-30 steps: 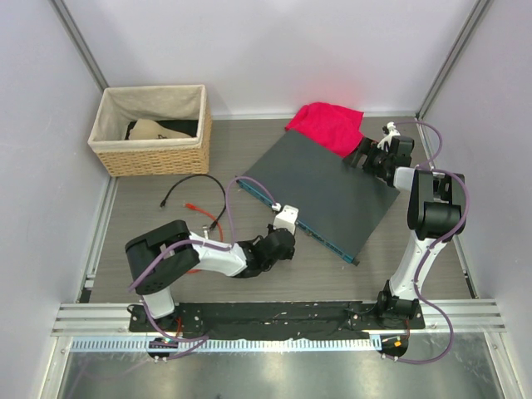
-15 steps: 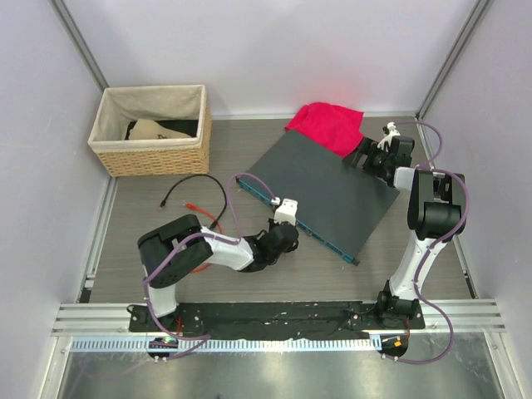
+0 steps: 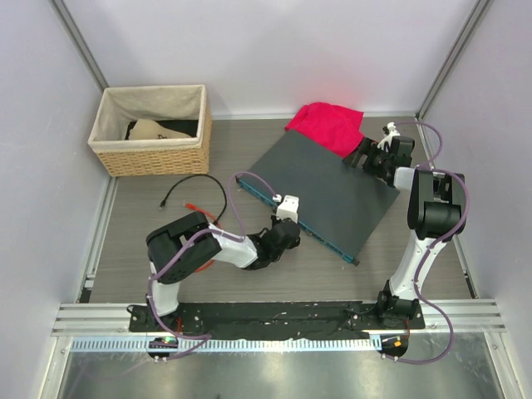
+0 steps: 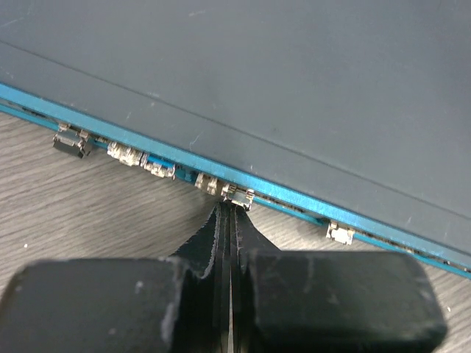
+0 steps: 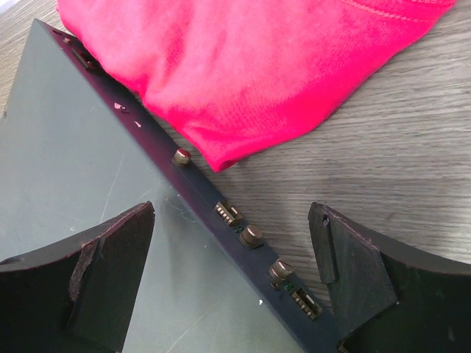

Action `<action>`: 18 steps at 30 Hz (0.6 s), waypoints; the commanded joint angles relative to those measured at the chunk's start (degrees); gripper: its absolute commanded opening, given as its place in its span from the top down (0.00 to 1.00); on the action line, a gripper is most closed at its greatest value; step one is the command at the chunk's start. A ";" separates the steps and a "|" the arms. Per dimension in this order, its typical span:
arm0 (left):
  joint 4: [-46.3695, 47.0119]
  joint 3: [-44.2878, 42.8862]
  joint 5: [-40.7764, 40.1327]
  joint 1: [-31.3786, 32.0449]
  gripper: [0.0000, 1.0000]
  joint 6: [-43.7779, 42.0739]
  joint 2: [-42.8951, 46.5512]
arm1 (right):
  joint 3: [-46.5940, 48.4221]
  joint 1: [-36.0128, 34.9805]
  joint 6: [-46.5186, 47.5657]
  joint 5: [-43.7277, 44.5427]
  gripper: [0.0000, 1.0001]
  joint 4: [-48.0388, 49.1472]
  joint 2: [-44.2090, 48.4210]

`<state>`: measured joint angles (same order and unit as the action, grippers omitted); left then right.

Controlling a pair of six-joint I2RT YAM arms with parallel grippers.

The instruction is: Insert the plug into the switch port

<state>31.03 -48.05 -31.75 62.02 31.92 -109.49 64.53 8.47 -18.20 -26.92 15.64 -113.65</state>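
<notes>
L gripper (image 4: 229, 246) pinched shut, no plug in it, tip at a switch port (image 4: 237, 195) on the switch (image 4: 294, 88) front face. R gripper (image 5: 232, 224) wide open, straddling the switch's rear edge.

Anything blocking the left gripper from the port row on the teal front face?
Nothing visible does. The left gripper sits right at the teal-blue front face of the flat dark-grey box, tips at a small metallic fitting in its port row.
</notes>
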 commanded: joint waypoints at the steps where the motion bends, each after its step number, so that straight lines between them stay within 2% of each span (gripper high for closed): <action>1: 7.46 -3.89 -0.42 -1.37 1.00 -0.02 -2.22 | 2.18 0.32 -0.44 -1.47 0.05 1.85 -0.44; 11: 9.66 -7.67 -1.21 -2.08 0.99 0.07 -3.27 | 2.44 0.41 -0.52 -2.61 0.05 1.68 -0.88; 14: 10.02 -8.37 -1.04 -2.08 0.96 -0.02 -3.19 | 2.53 0.41 -0.53 -2.79 0.05 1.76 -0.88; 18: 7.66 -6.10 1.33 -2.08 0.87 1.90 -1.17 | 2.44 0.50 -0.52 -2.70 0.05 1.59 -0.79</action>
<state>30.46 -52.40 -31.83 61.21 31.09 -112.46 65.71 9.06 -18.20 -28.27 16.78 -114.50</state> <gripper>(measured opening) 0.098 0.952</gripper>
